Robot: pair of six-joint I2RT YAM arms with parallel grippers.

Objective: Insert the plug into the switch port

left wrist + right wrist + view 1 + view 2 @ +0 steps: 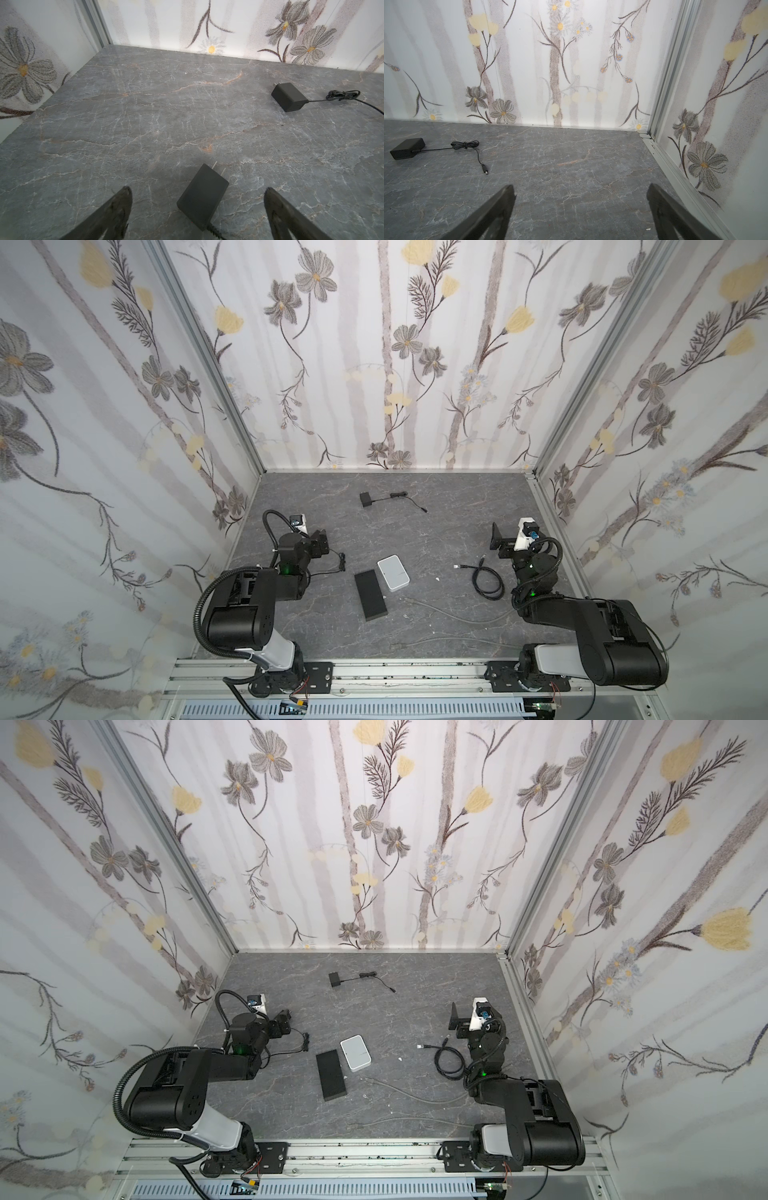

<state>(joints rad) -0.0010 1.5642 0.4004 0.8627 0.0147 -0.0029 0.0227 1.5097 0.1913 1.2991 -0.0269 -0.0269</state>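
The switch [393,573] [355,1052] is a small flat white box with a pale grey top, lying mid-table; its port does not show from above. Right of it lies a coiled black cable [487,583] [448,1061] ending in a small clear plug [456,567] [420,1047]. My left gripper [321,542] [197,191] stands open low over a black power adapter [203,197], its fingers well apart on either side and not touching it. My right gripper [498,541] [581,188] is open and empty over bare table near the right wall.
A long flat black box [371,593] lies against the switch's left side. A second black adapter [368,500] [406,148] with a thin lead and barrel plug [424,510] [485,167] lies near the back wall. Thin grey cables [449,614] trail across the front. Walls enclose three sides.
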